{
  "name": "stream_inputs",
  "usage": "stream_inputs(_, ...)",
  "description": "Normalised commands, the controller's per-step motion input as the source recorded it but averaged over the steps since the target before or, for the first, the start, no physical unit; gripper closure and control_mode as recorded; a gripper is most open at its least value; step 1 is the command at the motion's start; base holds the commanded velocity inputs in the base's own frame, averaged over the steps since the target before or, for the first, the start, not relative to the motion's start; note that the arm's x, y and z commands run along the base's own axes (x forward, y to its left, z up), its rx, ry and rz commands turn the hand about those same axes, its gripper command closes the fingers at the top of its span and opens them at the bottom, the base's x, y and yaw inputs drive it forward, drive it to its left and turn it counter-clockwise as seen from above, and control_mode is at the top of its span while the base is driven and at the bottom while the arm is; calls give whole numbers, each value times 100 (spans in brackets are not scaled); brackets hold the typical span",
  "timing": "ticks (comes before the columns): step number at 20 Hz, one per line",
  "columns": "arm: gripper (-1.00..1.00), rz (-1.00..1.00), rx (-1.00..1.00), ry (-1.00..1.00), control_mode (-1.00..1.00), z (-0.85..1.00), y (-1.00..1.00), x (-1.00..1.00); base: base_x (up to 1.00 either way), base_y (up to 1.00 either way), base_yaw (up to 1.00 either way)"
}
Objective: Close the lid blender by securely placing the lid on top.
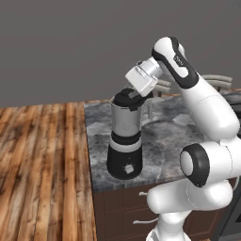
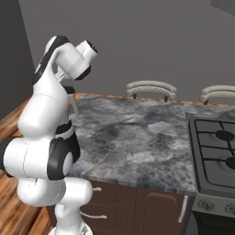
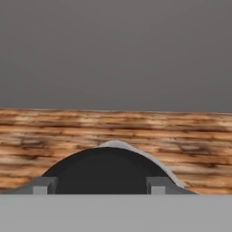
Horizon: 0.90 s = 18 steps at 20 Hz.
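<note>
Black lid [image 3: 105, 170] sits between the two finger tips [image 3: 44, 185] of the gripper [image 3: 100, 186]; the fingers bracket its sides, so treat it as grasping the lid. You will find the lid resting on the jar mouth of the blender [image 1: 124, 141], which stands near the front left corner of the stone counter [image 1: 164, 141]. The tilted wrist keeps the hand clear of the jar handle. Judge seating before you let go.

The arm [image 2: 46, 119] hides most of the blender [image 2: 71, 106] in the right base view.
</note>
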Motion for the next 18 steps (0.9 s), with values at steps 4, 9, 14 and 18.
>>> stream_inputs(4, 100, 0, 4, -4, -100, -5, 14, -1, 0, 0, 0)
stream_inputs(9, -100, -1, 7, -4, -100, -27, 0, -16, 0, 0, 0)
stream_inputs(14, -100, -1, 7, -2, -100, -9, 0, -2, 0, 0, 0)
stream_inputs(18, -100, 0, 4, 0, -100, 0, -3, 0, 0, 0, 0)
